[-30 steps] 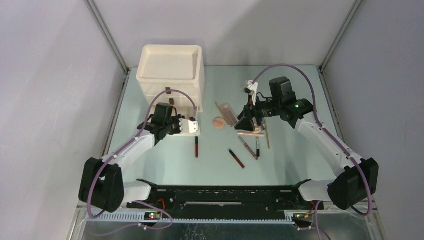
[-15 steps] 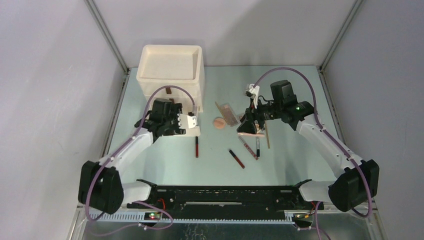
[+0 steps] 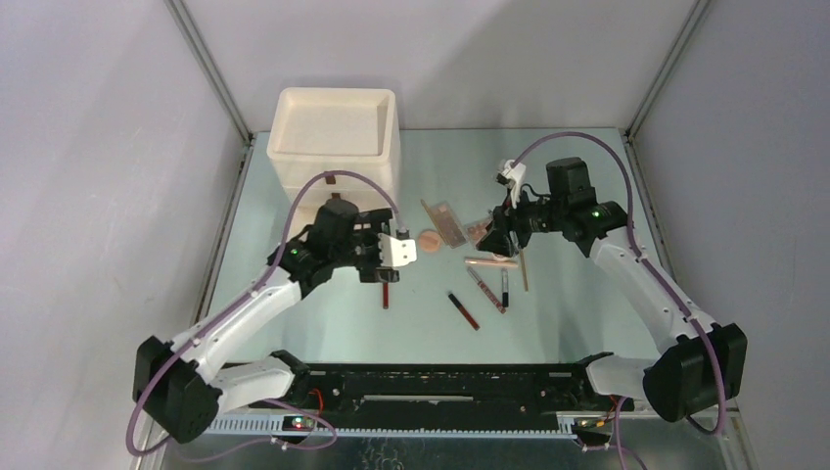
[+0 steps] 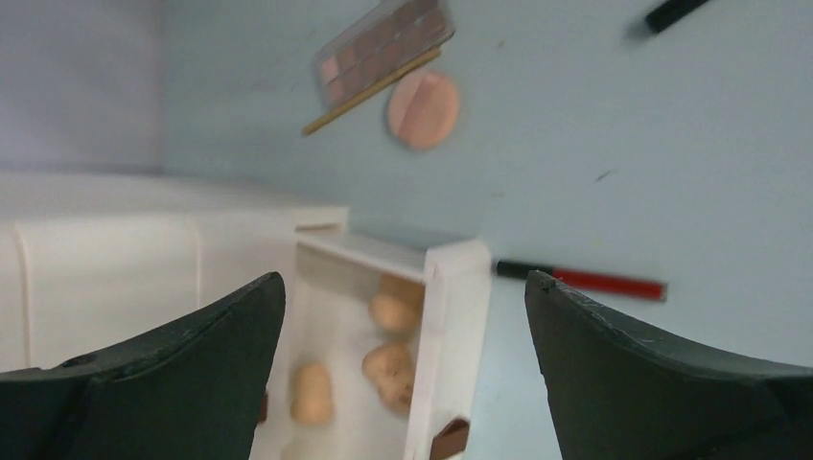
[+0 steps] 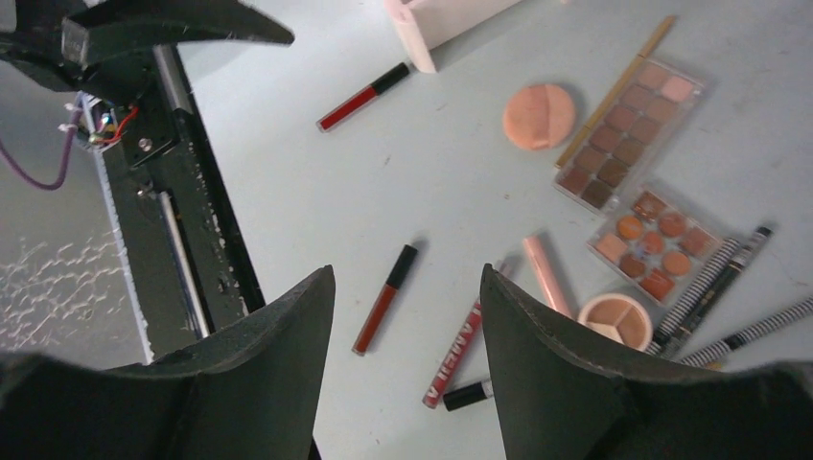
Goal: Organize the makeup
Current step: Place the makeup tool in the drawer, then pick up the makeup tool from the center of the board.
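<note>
The makeup lies loose on the table: a peach sponge (image 3: pixel 428 238), a long palette (image 3: pixel 447 223), dark-red tubes (image 3: pixel 385 289) (image 3: pixel 463 309) and thin pencils (image 3: pixel 524 269). In the right wrist view I also see a square palette (image 5: pixel 654 242) and a round compact (image 5: pixel 615 320). My left gripper (image 4: pixel 405 278) is open over the pulled-out drawer (image 4: pixel 451 326), which holds peach sponges (image 4: pixel 393 311). It touches nothing. In the top view the left gripper (image 3: pixel 382 266) hides that drawer. My right gripper (image 5: pixel 407 273) hangs open and empty above the tubes, near the square palette.
The cream drawer box (image 3: pixel 333 147) stands at the back left, close to my left arm. Grey walls close in the table at the back and both sides. The black base rail (image 3: pixel 431 377) runs along the near edge.
My left gripper has opened wide and its arm has swung to the right, over the drawer. My right gripper has drawn slightly right, its opening unchanged.
</note>
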Controlling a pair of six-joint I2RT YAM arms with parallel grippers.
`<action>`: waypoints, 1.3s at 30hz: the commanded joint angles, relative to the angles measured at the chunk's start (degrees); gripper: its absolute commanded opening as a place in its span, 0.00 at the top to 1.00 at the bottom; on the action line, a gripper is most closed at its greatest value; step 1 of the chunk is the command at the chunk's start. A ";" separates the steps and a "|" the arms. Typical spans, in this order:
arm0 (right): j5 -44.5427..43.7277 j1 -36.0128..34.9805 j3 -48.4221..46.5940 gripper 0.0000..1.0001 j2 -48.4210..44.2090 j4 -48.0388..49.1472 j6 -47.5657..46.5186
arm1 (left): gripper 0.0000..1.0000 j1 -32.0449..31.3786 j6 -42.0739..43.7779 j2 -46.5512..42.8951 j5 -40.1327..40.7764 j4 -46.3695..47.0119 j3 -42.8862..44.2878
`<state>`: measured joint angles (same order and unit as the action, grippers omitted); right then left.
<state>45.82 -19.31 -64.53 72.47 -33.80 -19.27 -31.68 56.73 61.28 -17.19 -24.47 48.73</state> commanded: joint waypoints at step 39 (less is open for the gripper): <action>1.50 11.29 0.46 0.35 -4.17 1.46 0.13 | 0.27 -10.25 -27.82 60.10 15.38 -14.15 46.59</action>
<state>45.82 -8.71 -64.01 69.45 -33.19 -19.16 -41.85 29.45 120.36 -1.78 -37.56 92.33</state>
